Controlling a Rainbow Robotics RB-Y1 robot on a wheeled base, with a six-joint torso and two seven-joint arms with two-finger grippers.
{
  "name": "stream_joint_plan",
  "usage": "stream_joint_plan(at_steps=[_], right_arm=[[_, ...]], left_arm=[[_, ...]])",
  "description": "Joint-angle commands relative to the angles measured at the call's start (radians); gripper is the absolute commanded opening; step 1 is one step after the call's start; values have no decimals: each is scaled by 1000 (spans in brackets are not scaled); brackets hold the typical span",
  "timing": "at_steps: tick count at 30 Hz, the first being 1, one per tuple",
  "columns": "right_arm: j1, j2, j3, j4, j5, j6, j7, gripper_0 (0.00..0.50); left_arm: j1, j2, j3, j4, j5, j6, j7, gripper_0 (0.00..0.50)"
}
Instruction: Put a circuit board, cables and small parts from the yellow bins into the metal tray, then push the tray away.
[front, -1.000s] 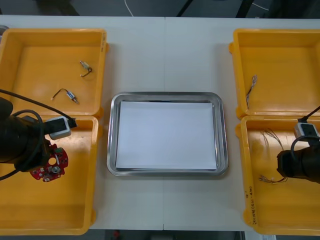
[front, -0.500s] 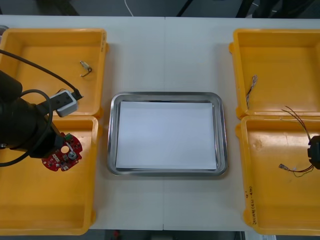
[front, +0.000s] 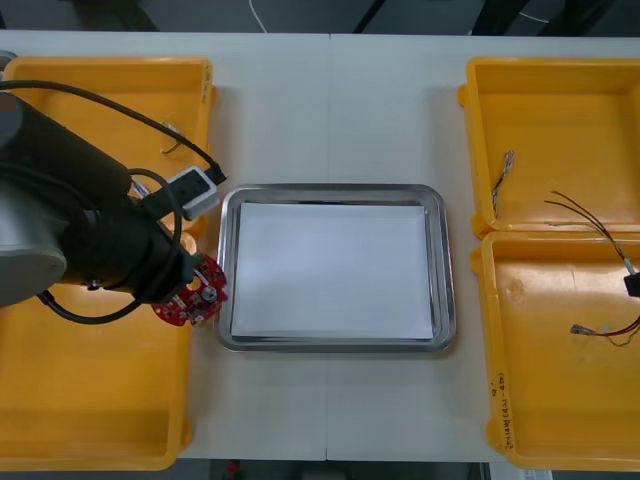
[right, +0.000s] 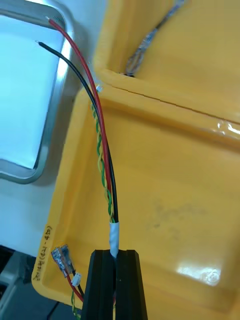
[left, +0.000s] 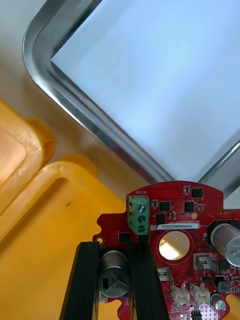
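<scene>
My left gripper is shut on the round red circuit board. It holds the board over the right wall of the near left yellow bin, just beside the left rim of the metal tray. The tray is white inside and holds nothing. At the view's right edge, my right gripper is shut on a cable of red, black and twisted yellow wires. It has the cable lifted above the near right bin, with the loose wire ends reaching toward the tray.
A twisted blue and white cable lies in the far right bin. A small metal part lies in the far left bin, partly hidden by my left arm. Bare table lies beyond the tray.
My left arm has carried the circuit board right, from inside the near left bin to the tray's left rim. My right gripper has lifted the cable out of the near right bin.
</scene>
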Motion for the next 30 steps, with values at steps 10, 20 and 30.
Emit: stream_joint_plan(at_steps=[10, 20, 30], right_arm=[[-229, -134, 80, 44, -160, 4, 101, 0], [-394, -155, 232, 191, -81, 4, 330, 0], [-534, -155, 358, 323, -51, 4, 440, 0]], left_arm=[[-121, -81, -241, 38, -167, -124, 271, 0], [-144, -148, -335, 131, -250, -177, 308, 0], [-145, -167, -418, 187, -326, -243, 338, 0]])
